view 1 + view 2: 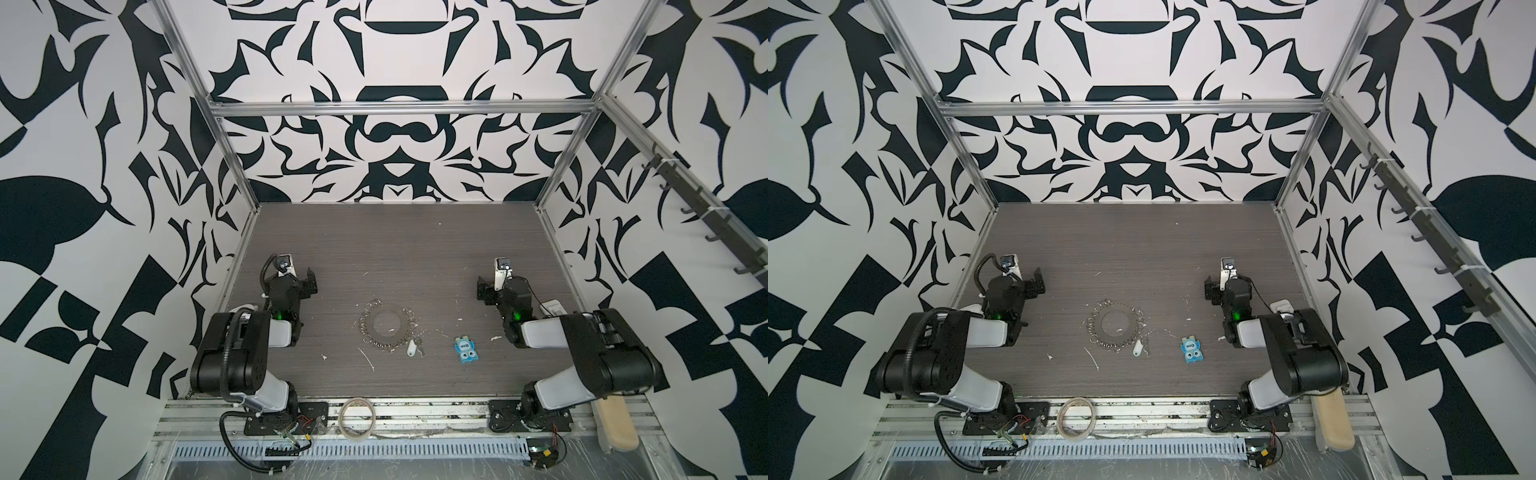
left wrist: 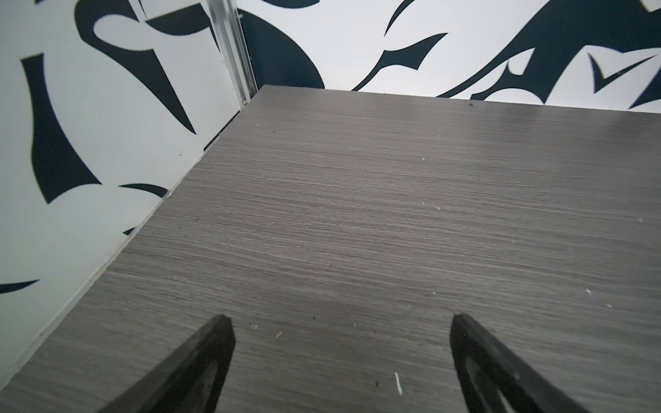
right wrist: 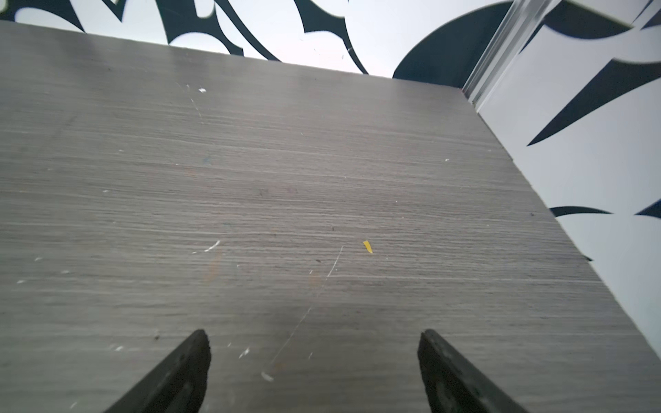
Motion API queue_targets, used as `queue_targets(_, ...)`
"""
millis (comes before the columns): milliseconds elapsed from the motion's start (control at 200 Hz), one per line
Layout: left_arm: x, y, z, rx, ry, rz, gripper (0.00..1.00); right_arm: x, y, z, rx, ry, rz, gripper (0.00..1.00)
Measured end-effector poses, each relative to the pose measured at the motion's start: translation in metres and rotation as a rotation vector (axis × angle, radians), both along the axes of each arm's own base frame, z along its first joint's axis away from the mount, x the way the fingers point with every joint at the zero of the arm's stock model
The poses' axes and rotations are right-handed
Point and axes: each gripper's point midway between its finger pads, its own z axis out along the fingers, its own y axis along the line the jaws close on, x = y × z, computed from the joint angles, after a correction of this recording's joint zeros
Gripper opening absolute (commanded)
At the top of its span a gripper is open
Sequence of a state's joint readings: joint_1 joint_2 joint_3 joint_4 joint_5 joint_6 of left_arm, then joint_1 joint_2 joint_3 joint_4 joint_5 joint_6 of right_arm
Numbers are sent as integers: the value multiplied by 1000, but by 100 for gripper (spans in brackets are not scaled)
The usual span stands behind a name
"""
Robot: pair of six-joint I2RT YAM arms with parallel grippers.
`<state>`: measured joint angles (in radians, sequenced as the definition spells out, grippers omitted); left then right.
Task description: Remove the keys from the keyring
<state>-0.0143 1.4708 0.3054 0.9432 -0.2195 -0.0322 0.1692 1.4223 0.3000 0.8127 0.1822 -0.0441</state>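
Counting the arms: two, the left arm [image 1: 232, 357] and the right arm [image 1: 602, 353], one at each side of the table [image 1: 374, 249].
Pincers: two.
Left gripper [image 1: 310, 281] [image 2: 339, 321]: spread wide, with only bare table showing between its fingers [image 2: 211, 350].
Right gripper [image 1: 482, 289] [image 3: 313, 338]: also spread, with nothing between its fingers [image 3: 440, 361].
Pincer places: each is well apart from the keyring, the left one off to its left, the right one off to its right, and both farther back on the table.
Keyring [image 1: 370, 332] [image 1: 1098, 330]: one, lying flat near the middle of the table.
Keyring look: a flat grey metal disc with a large round hole in its middle. Small silver split rings [image 1: 378, 344] hang all around its rim, too small and crowded to count.
Keys [image 1: 412, 348] [image 1: 1137, 348]: one small silver key together with one white oblong fob.
Keys place: on the table just beside the near right rim of the keyring, next to the outermost split rings. The top views do not show whether they are hooked to a ring.
Packet [image 1: 466, 350] [image 1: 1192, 350]: one, blue with a cartoon face, flat on the table to the right of the keys and apart from them.
Tape roll [image 1: 341, 415] [image 1: 1060, 417]: one, see-through, lying on the metal rail [image 1: 415, 409] at the near edge, between the two arm bases.
Flecks [image 1: 368, 357]: several white scraps scattered over the table, and one yellow scrap [image 3: 367, 246] in the right wrist view.
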Motion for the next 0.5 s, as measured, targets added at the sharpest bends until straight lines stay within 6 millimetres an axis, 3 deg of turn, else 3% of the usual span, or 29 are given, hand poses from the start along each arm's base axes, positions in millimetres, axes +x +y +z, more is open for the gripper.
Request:
queue_targets(140,-8,-21,53,-3,-70,-72,99,-6,36,56,8,-20,79,86)
queue_targets(225,-5,-45,98,-26,-120,-167,99,-8,58,97,90,-16,114,85)
queue_targets(295,-6,-66,122,-45,-135,-259,100,-12,73,116,191,24,135,83)
queue_targets(385,-16,-94,129,-72,-96,-381,98,-20,93,114,306,132,159,81)
queue_targets(500,-37,-130,110,-108,12,-538,95,-44,136,69,387,387,219,80)
